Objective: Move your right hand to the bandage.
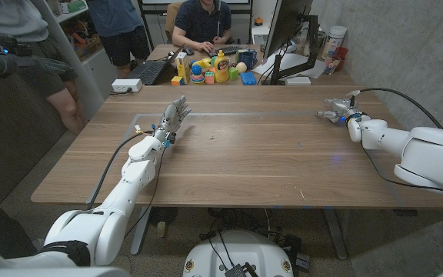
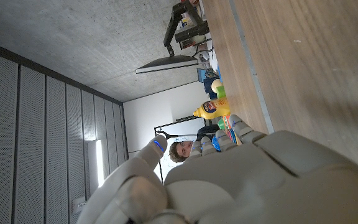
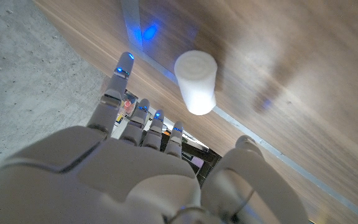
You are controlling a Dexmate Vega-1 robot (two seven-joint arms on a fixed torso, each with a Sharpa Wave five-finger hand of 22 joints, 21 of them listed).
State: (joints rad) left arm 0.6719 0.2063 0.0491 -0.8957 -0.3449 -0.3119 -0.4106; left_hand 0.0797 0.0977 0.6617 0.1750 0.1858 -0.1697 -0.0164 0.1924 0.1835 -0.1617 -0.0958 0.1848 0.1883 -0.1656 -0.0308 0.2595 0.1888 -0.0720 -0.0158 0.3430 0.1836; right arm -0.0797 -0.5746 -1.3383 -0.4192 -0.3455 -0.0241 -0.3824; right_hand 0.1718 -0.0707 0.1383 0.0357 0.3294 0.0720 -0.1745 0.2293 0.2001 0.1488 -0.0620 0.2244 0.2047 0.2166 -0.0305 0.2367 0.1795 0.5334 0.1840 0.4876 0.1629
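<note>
The bandage (image 3: pixel 196 81) is a small white roll lying on the wooden table (image 1: pixel 252 154), seen in the right wrist view just beyond my right hand's fingertips (image 3: pixel 124 65). My right hand (image 3: pixel 142 168) has its fingers spread and holds nothing; a gap separates it from the roll. In the head view my right hand (image 1: pixel 340 107) hovers at the table's far right, fingers reaching left. My left hand (image 1: pixel 173 117) stands upright left of the table's centre, fingers apart and empty, and its back (image 2: pixel 229 180) shows in the left wrist view.
Toys and a yellow bottle (image 1: pixel 220 68) crowd the far edge, with a laptop (image 1: pixel 148 71), a white box (image 1: pixel 127 85) and a monitor (image 1: pixel 287 31). People sit and stand behind the table. Thin tape lines (image 1: pixel 237 115) mark the tabletop.
</note>
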